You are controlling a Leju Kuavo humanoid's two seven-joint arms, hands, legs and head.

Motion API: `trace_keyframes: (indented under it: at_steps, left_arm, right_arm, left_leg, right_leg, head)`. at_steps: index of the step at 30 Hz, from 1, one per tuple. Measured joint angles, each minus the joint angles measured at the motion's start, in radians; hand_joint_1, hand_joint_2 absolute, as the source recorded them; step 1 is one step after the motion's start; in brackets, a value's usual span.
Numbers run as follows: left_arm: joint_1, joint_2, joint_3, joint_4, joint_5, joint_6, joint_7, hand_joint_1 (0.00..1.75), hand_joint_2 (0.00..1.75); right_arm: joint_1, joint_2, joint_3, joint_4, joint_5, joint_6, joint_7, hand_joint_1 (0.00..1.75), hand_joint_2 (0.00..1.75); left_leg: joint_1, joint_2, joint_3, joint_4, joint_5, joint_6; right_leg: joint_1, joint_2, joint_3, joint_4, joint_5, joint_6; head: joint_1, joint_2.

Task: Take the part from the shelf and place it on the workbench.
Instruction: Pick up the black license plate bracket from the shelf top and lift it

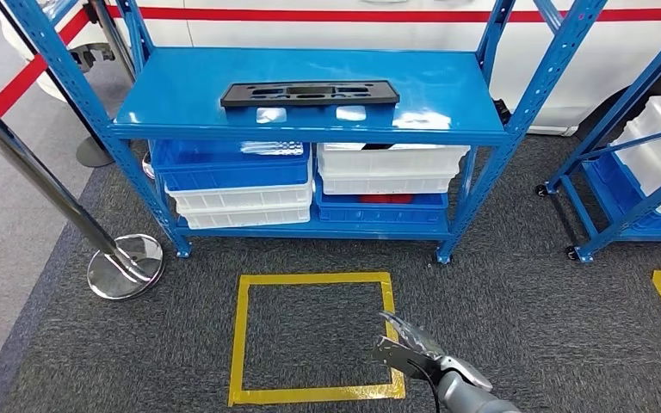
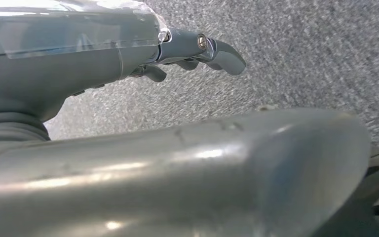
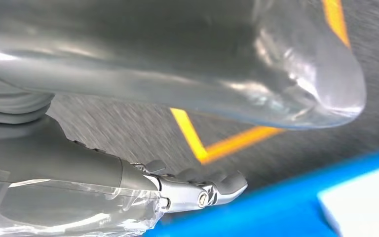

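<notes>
Task barely begun, by the look of it: nothing picked yet, grab, carry and placing all left. Left to right in head view: chrome stanchion post (image 1: 47, 185) on its round base at left, close beside the blue shelf rack (image 1: 120, 129); the black flat part (image 1: 310, 93) with cutouts lies flat on the top shelf, untouched. Under it, stacked blue bins (image 1: 228, 168) and white bins (image 1: 387, 172). Yellow tape square (image 1: 241, 344) on grey carpet in front of the rack. Right hand (image 1: 413, 348) low near that square's corner, fingers loosely apart, holding nothing. Left hand (image 2: 197, 52) in its wrist view hangs over carpet, fingers spread, empty. No workbench seen. No readable labels or writing anywhere; second blue rack (image 1: 645, 181) at far right.
</notes>
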Motion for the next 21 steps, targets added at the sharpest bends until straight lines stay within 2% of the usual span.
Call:
trace_keyframes:
  at_steps: [2, 3, 4, 5, 7, 8, 9, 10, 13, 14, 16, 18, 19, 20, 21]
  left_arm:
    - [-0.003, -0.002, 0.000, 0.000, 0.001, -0.001, -0.004, 0.00, 0.00]
    - [-0.004, -0.002, 0.000, 0.000, 0.001, 0.000, -0.005, 0.00, 0.00]
    - [-0.004, -0.003, 0.000, 0.000, 0.001, 0.000, -0.006, 0.00, 0.00]
    - [-0.004, -0.003, 0.000, 0.000, 0.001, 0.000, -0.007, 0.00, 0.00]
    - [-0.005, -0.004, 0.000, 0.000, 0.001, -0.001, -0.009, 0.00, 0.00]
    - [-0.006, -0.005, 0.000, 0.000, 0.001, -0.003, -0.011, 0.00, 0.00]
    - [-0.006, -0.006, 0.000, 0.000, 0.000, -0.005, -0.013, 0.00, 0.00]
    - [-0.006, -0.006, 0.000, 0.000, 0.000, -0.008, -0.015, 0.00, 0.00]
    - [-0.006, -0.006, 0.000, 0.000, -0.001, -0.013, -0.018, 0.00, 0.00]
    - [-0.006, -0.006, 0.000, 0.000, -0.001, -0.013, -0.019, 0.00, 0.00]
    - [-0.008, -0.006, 0.000, 0.000, -0.001, -0.014, -0.019, 0.00, 0.00]
    - [-0.008, -0.006, 0.000, 0.000, -0.001, -0.015, -0.019, 0.00, 0.00]
    - [-0.006, -0.006, 0.000, 0.000, -0.001, -0.015, -0.019, 0.00, 0.00]
    - [-0.003, -0.006, 0.000, 0.000, -0.001, -0.015, -0.018, 0.00, 0.00]
    - [-0.001, -0.005, 0.000, 0.000, -0.001, -0.015, -0.017, 0.00, 0.00]
  right_arm:
    - [-0.002, 0.004, 0.072, -0.020, -0.059, -0.014, -0.025, 0.00, 0.00]
    - [-0.002, 0.004, 0.120, -0.035, -0.093, -0.006, -0.028, 0.00, 0.00]
    - [-0.003, 0.005, 0.167, -0.051, -0.121, 0.005, -0.029, 0.00, 0.00]
    - [-0.004, 0.005, 0.211, -0.067, -0.145, 0.016, -0.029, 0.00, 0.00]
    - [-0.006, 0.005, 0.289, -0.106, -0.195, 0.022, -0.029, 0.00, 0.00]
    - [-0.007, 0.005, 0.329, -0.128, -0.226, 0.019, -0.030, 0.00, 0.00]
    - [-0.006, 0.005, 0.374, -0.156, -0.265, 0.016, -0.029, 0.00, 0.00]
    - [-0.002, 0.005, 0.422, -0.188, -0.306, 0.015, -0.026, 0.00, 0.00]
    - [0.013, -0.004, 0.562, -0.290, -0.400, 0.028, -0.005, 0.00, 0.00]
    - [0.016, -0.012, 0.601, -0.318, -0.416, 0.031, 0.001, 0.00, 0.00]
    - [0.021, -0.028, 0.666, -0.364, -0.433, 0.023, 0.008, 0.00, 0.00]
    - [0.031, -0.047, 0.725, -0.413, -0.446, -0.007, 0.022, 0.00, 0.00]
    - [0.038, -0.057, 0.754, -0.442, -0.448, -0.026, 0.037, 0.00, 0.00]
    - [0.046, -0.070, 0.786, -0.480, -0.443, -0.044, 0.061, 0.00, 0.00]
    - [0.052, -0.084, 0.819, -0.524, -0.430, -0.062, 0.092, 0.00, 0.00]
  left_leg:
    - [-0.001, -0.003, -0.001, -0.001, 0.002, 0.004]
    - [-0.002, -0.005, -0.002, 0.000, 0.001, 0.005]
    - [-0.003, -0.006, -0.001, 0.001, 0.000, 0.005]
    - [-0.003, -0.008, -0.001, 0.003, -0.001, 0.004]
    - [-0.002, -0.012, 0.002, 0.010, -0.006, 0.000]
    - [-0.004, -0.013, 0.000, 0.015, -0.010, -0.004]
    - [-0.006, -0.014, -0.003, 0.020, -0.013, -0.009]
    - [-0.007, -0.014, -0.007, 0.023, -0.015, -0.013]
    - [-0.007, -0.011, -0.012, 0.028, -0.019, -0.029]
    - [-0.006, -0.009, -0.017, 0.041, -0.029, -0.035]
    - [-0.004, -0.005, -0.054, 0.123, -0.078, -0.047]
    - [-0.001, -0.002, -0.121, 0.260, -0.139, -0.055]
    - [0.000, -0.001, -0.146, 0.308, -0.151, -0.057]
    - [0.000, 0.000, -0.155, 0.321, -0.143, -0.057]
    - [0.000, 0.000, -0.143, 0.290, -0.116, -0.055]
  right_leg:
    - [-0.003, 0.005, -0.059, 0.128, -0.063, 0.004]
    - [-0.005, 0.006, -0.089, 0.190, -0.082, 0.006]
    - [-0.005, 0.006, -0.108, 0.227, -0.085, 0.008]
    - [-0.006, 0.006, -0.110, 0.226, -0.069, 0.008]
    - [-0.007, 0.006, -0.060, 0.109, 0.007, 0.005]
    - [-0.005, 0.005, -0.031, 0.043, 0.035, 0.003]
    - [-0.003, 0.005, -0.009, -0.007, 0.050, -0.002]
    - [-0.001, 0.006, -0.001, -0.030, 0.051, -0.006]
    - [0.000, 0.011, -0.002, -0.040, 0.046, -0.022]
    - [-0.002, 0.010, -0.001, -0.043, 0.047, -0.028]
    - [-0.004, 0.006, 0.003, -0.047, 0.049, -0.038]
    - [-0.003, 0.002, 0.003, -0.047, 0.047, -0.042]
    - [-0.002, 0.000, 0.004, -0.047, 0.047, -0.043]
    - [-0.001, 0.000, 0.004, -0.047, 0.047, -0.043]
    - [0.000, 0.000, 0.006, -0.047, 0.046, -0.042]
  head:
    - [0.000, 0.000]
    - [0.000, 0.000]
    - [0.000, 0.000]
    - [0.000, 0.000]
    - [0.000, 0.000]
    - [0.000, 0.000]
    - [0.000, 0.000]
    - [0.000, 0.000]
    - [0.000, 0.000]
    - [0.000, 0.000]
    - [0.000, 0.000]
    - [0.000, 0.000]
    - [0.000, 0.000]
    - [0.000, 0.000]
    - [0.000, 0.000]
